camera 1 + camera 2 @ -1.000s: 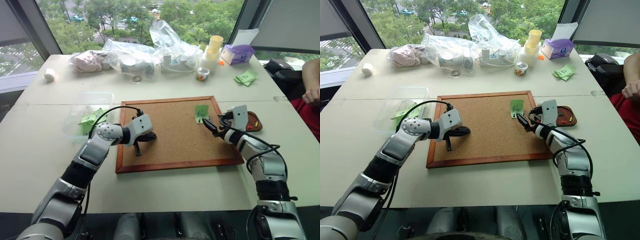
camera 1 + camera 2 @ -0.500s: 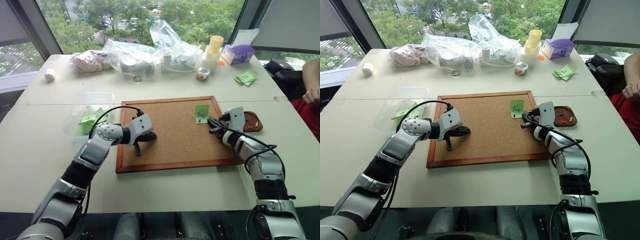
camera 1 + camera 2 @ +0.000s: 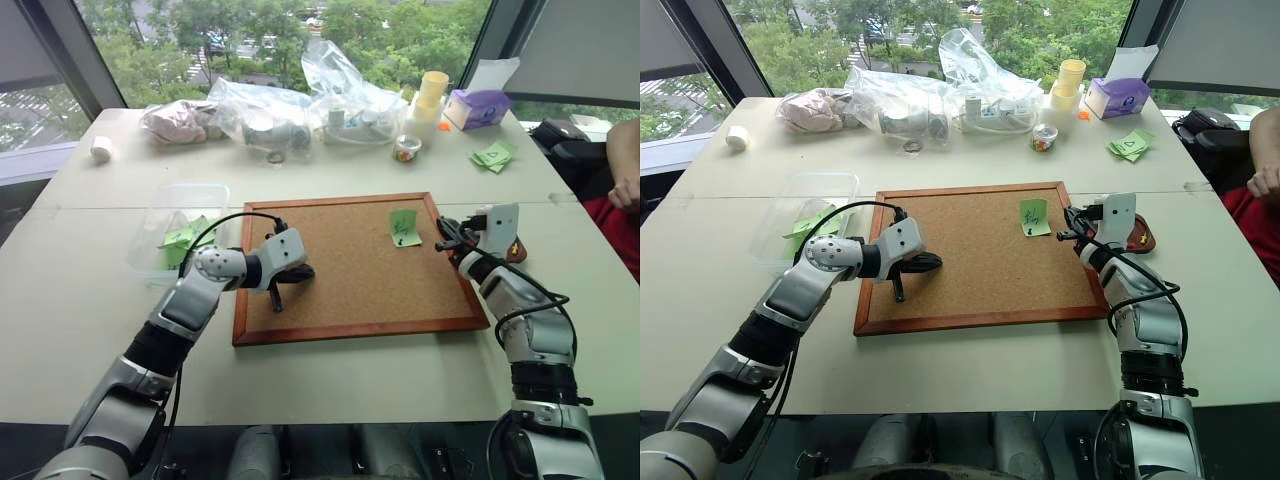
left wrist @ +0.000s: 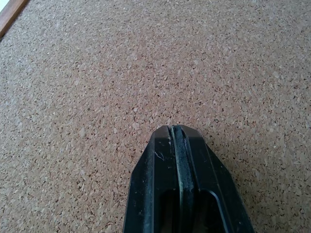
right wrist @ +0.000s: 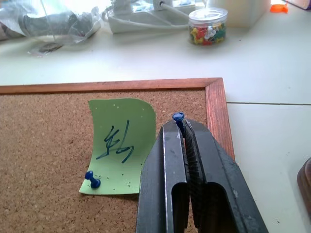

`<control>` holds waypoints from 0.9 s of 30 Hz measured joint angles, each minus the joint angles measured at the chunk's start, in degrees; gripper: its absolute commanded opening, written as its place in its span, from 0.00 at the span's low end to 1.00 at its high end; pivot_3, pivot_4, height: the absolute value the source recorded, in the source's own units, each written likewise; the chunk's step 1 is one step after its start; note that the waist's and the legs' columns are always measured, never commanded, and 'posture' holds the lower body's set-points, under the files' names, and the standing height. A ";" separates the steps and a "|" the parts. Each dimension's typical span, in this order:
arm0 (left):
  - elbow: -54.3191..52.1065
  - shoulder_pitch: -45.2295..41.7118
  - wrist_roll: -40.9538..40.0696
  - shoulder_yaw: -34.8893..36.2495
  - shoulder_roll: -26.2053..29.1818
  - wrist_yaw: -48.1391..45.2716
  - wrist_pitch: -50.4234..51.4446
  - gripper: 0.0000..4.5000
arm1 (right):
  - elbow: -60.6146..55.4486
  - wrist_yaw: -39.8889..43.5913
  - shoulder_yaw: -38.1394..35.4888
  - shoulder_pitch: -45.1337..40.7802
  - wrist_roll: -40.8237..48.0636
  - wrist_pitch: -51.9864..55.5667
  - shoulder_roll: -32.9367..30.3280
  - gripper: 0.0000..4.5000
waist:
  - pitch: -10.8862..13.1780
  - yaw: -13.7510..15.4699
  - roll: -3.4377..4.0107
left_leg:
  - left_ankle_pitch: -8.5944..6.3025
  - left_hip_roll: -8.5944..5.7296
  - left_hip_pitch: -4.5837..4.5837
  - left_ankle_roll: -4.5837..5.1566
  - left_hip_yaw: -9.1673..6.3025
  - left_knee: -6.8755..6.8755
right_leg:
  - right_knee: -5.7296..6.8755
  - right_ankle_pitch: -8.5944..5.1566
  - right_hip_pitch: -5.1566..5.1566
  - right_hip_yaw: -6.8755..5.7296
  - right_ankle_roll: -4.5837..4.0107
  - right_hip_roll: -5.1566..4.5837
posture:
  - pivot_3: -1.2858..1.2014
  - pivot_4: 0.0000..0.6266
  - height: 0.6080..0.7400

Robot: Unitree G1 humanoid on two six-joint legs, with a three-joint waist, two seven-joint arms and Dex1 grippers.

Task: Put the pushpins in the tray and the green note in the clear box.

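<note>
The green note (image 5: 121,145) lies on the corkboard (image 3: 350,270) near its far right corner, with one blue pushpin (image 5: 91,179) still in its lower corner. My right gripper (image 5: 181,124) is shut on another blue pushpin (image 5: 178,116), which sticks out at its tip. It hovers over the board's right frame, between the note and the reddish-brown tray (image 3: 1143,240). The tray is partly hidden behind that hand. My left gripper (image 3: 280,297) is shut and empty, resting on the cork at the board's left side. The clear box (image 3: 180,235) holding green slips stands left of the board.
Clear plastic bags (image 3: 300,105), a jar of coloured pins (image 5: 208,26), stacked cups (image 3: 430,95) and a purple tissue box (image 3: 478,105) line the table's far side. Loose green slips (image 3: 492,155) lie far right. A person's arm (image 3: 625,160) is at the right edge.
My right gripper shut on a blue pushpin at the note, then lifted and moved right toward the tray with it. The note stays on the board. The left arm has not moved.
</note>
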 measured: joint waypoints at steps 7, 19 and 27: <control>0.37 -0.12 0.00 -0.01 -0.59 -0.18 -0.16 0.00 | 7.20 -6.39 -5.74 -0.01 -3.78 0.94 -7.64 0.01 | 0.00 0.65 0.00 | -0.03 -0.01 0.00 0.05 0.05 -0.02 | -0.07 0.00 0.00 0.01 -0.01 -0.01 | 0.52 0.24 0.99; 0.82 -0.40 0.66 -0.04 -1.09 -0.35 -0.32 0.00 | 14.79 -5.52 -4.07 -1.08 -6.49 -1.69 -8.53 0.67 | -0.02 0.76 0.03 | -0.02 0.00 0.05 0.04 0.05 -0.01 | -0.06 0.00 0.05 0.03 0.00 0.01 | 0.52 0.24 0.99; 0.84 -0.34 0.97 -0.04 -1.07 -0.36 -0.88 0.00 | 15.50 -6.19 -4.43 -1.68 -6.85 -3.86 -8.47 1.00 | -0.02 0.75 0.03 | -0.02 0.00 0.05 0.03 0.05 -0.01 | -0.06 0.00 0.05 0.02 0.00 0.00 | 0.52 0.24 0.99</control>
